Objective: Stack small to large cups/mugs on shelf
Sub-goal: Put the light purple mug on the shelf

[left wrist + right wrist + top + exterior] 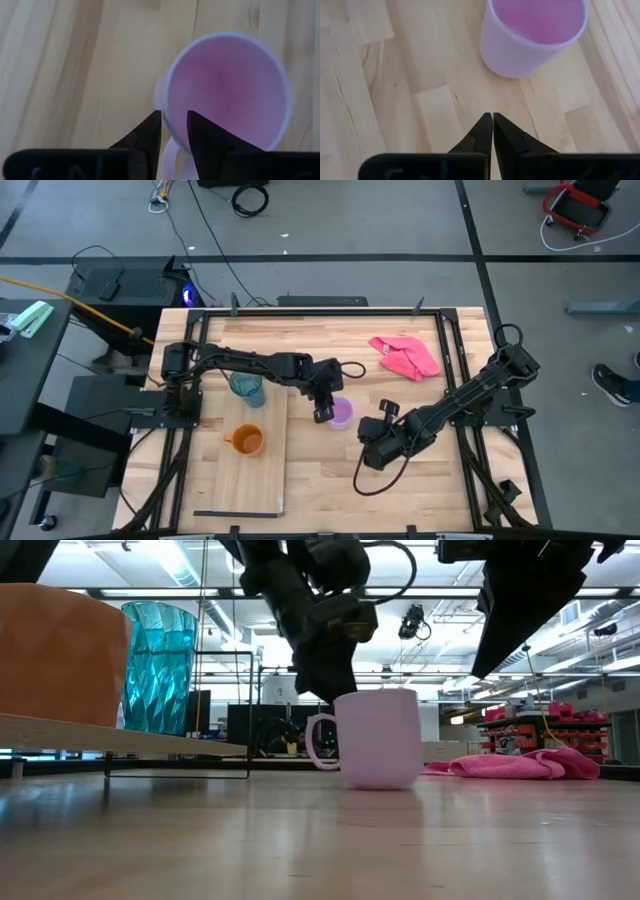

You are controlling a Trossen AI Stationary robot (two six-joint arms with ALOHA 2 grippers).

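Left end effector (173, 131) is straddling the lilac mug (227, 90) rim, fingers apart; an off-centre pinch could be tipping it. Right end effector (492, 131) is waiting beside the mug, fingers together.

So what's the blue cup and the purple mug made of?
The teal tumbler looks like clear plastic or glass: see-through, with shiny diamond ridges. The lilac mug looks like matte plastic or ceramic: solid, smooth, no shine. Looks alone can't settle either.
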